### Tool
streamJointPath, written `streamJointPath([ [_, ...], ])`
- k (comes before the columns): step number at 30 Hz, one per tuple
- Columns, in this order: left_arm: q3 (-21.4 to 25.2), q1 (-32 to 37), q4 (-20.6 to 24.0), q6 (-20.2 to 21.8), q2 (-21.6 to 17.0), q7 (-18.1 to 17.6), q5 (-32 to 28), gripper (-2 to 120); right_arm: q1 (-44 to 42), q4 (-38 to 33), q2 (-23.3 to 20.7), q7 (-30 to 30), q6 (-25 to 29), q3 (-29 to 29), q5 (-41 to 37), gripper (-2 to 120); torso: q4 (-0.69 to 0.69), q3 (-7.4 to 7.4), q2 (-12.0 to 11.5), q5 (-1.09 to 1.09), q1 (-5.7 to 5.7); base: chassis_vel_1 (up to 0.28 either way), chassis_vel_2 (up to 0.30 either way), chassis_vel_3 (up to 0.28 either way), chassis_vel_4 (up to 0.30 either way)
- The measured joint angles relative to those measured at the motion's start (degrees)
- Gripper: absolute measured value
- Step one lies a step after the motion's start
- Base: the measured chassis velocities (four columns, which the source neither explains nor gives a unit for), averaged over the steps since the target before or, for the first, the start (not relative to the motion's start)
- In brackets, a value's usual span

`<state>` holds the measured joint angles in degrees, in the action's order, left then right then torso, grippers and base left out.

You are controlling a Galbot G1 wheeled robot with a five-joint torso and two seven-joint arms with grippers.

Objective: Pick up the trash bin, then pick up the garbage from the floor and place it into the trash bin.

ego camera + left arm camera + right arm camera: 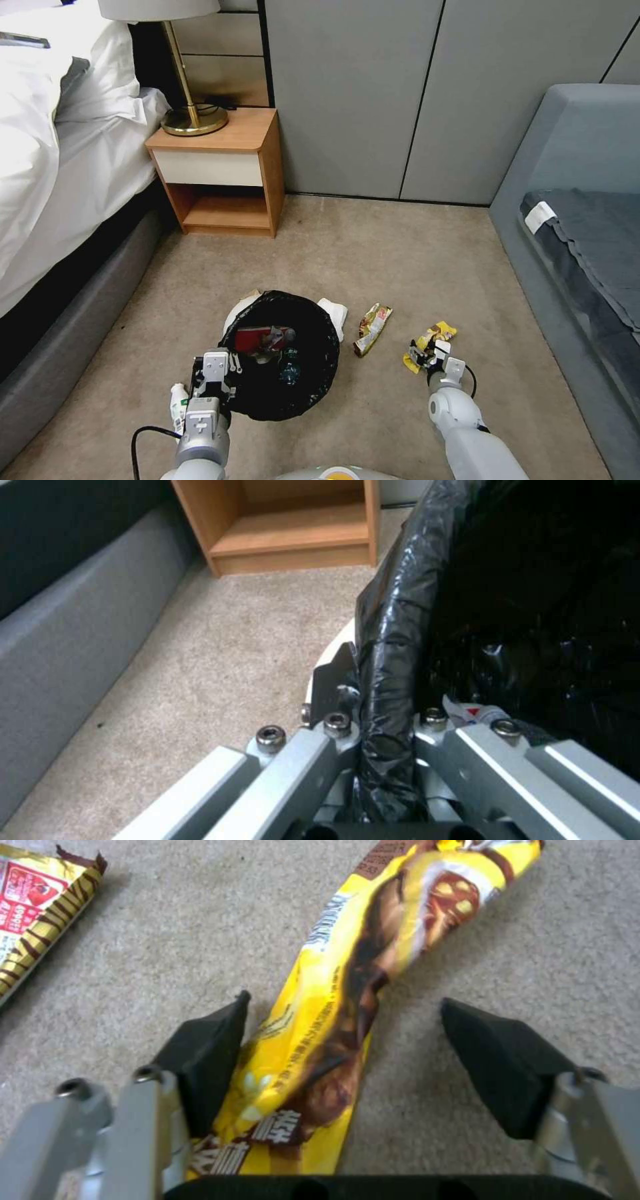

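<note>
The crinkled yellow-and-brown snack wrapper lies flat on the beige carpet, right of centre and near us, and our right gripper is down over it with its black pads spread open, one either side of the wrapper's near end, not yet pinched. We judge this thing weightless, soft and slick: it will crumple instead of resisting, so the best hold looks to be across the narrow waist, low enough that the pads catch foil and not only carpet pile. Just left of it lies a second gold-striped snack wrapper, apart from the first. Further left is the small round white plastic trash bin with its black liner bag folded over the rim, and a red carton and a small clear bottle lie inside already. Our left gripper is clamped on the near-left rim, fingers closed on liner and wall together. A crumpled white tissue sits against the bin's far-right side, and a small white bottle lies beside the left gripper. Beyond, far left, stands the wooden nightstand.
</note>
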<state>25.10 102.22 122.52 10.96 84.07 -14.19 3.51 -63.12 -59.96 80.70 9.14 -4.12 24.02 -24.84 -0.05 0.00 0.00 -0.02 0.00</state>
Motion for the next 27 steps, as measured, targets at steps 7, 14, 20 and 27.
streamJointPath([
  [7,-0.2,-0.1,-0.1,0.0,-0.1,0.0,0.3,1,0.0,-0.3,0.1,0.0,0.6,-0.9,0.8,42,0.08,0.00,0.0,0.07,0.00,0.000,0.000,0.000,0.000],
  [14,-0.3,-0.7,-0.4,0.2,-0.3,0.1,0.1,1,-0.7,-2.3,0.1,0.0,0.9,-1.3,1.4,14,0.07,0.00,0.0,0.04,0.00,0.000,0.000,0.000,0.000],
  [20,-0.5,-1.0,-0.8,0.3,-0.2,0.1,0.0,1,-2.1,-5.8,0.1,0.0,1.1,-1.1,2.4,0,0.06,0.00,0.0,0.04,0.00,0.000,0.000,0.000,0.000],
  [27,-0.5,-1.9,-0.9,0.6,-0.4,0.1,-0.6,1,-5.8,-17.6,-0.8,0.0,1.1,-1.1,4.3,0,0.06,0.00,0.0,0.00,0.00,0.000,0.000,0.000,0.000],
])
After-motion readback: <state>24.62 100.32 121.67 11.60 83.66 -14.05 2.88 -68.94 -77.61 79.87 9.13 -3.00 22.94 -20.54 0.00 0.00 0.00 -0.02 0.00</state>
